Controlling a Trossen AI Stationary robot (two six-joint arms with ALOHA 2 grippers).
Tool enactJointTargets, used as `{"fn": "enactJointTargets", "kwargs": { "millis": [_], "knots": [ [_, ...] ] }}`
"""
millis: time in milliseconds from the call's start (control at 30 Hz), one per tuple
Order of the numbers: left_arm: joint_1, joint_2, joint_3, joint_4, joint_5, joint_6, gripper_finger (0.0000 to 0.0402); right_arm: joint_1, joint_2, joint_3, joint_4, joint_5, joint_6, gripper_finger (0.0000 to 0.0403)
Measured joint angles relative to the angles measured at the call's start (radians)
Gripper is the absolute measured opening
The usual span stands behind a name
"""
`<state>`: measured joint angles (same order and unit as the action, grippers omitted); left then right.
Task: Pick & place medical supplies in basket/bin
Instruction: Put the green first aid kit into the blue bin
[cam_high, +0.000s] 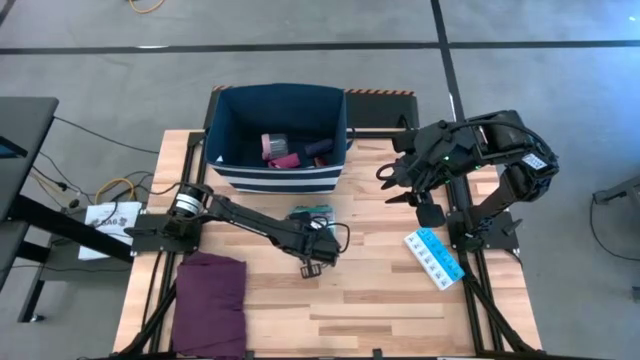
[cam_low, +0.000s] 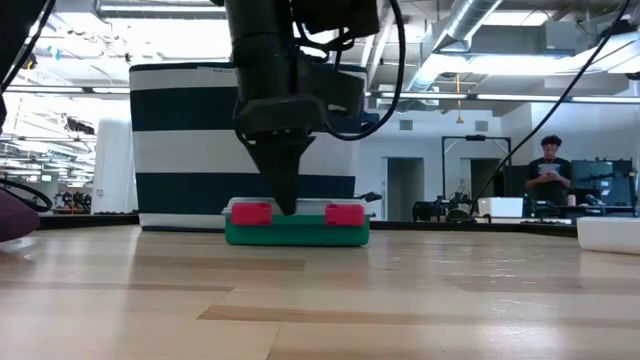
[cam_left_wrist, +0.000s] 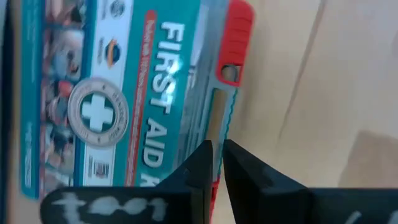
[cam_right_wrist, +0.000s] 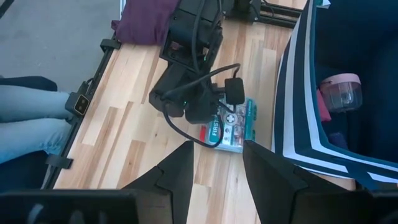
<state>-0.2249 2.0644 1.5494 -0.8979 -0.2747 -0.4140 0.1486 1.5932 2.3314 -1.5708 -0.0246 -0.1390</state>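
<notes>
one dark navy bin (cam_high: 278, 165) with white stripes sits at upper centre of the high view. inside it lie about three small items, among them a pink round tub (cam_right_wrist: 340, 92). one green first aid packet (cam_low: 296, 223) with two red clips lies flat on the table just below the bin, mid-frame. one blue-white pill strip (cam_high: 434, 257) lies at centre right. one folded purple cloth (cam_high: 211, 302) sits at lower left.

the left gripper (cam_left_wrist: 216, 163) reaches in from the left, pointing down at the packet's red-clipped edge, its jaws nearly together there; whether they pinch it is unclear. the right gripper (cam_right_wrist: 216, 169) hangs raised at upper right, jaws apart, empty.
</notes>
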Motion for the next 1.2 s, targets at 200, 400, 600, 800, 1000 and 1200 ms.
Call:
{"fn": "enactJointTargets", "kwargs": {
  "millis": [200,400,600,800,1000,1200],
  "knots": [
    [-0.012,0.000,0.000,-0.076,-0.038,0.012,0.0029,0.000,0.000,0.000,0.000,0.000,0.000,0.0133],
    [-0.021,0.000,0.000,-0.084,-0.044,0.105,0.0029,0.000,0.000,0.000,0.000,0.000,0.000,0.0134],
    [-0.044,0.000,0.000,-0.084,-0.082,0.215,0.0029,0.000,0.000,0.000,0.000,0.000,0.000,0.0132],
    [-0.054,0.000,0.000,-0.081,-0.078,0.270,0.0029,0.000,0.000,0.000,0.000,0.000,-0.001,0.0134],
    [-0.026,0.001,0.000,-0.079,-0.021,0.286,0.0035,0.000,0.000,0.000,0.000,0.000,0.000,0.0133],
    [0.010,0.001,-0.001,-0.073,0.061,0.312,0.0080,0.000,0.000,0.000,0.000,0.000,0.000,0.0134]
  ]
}}
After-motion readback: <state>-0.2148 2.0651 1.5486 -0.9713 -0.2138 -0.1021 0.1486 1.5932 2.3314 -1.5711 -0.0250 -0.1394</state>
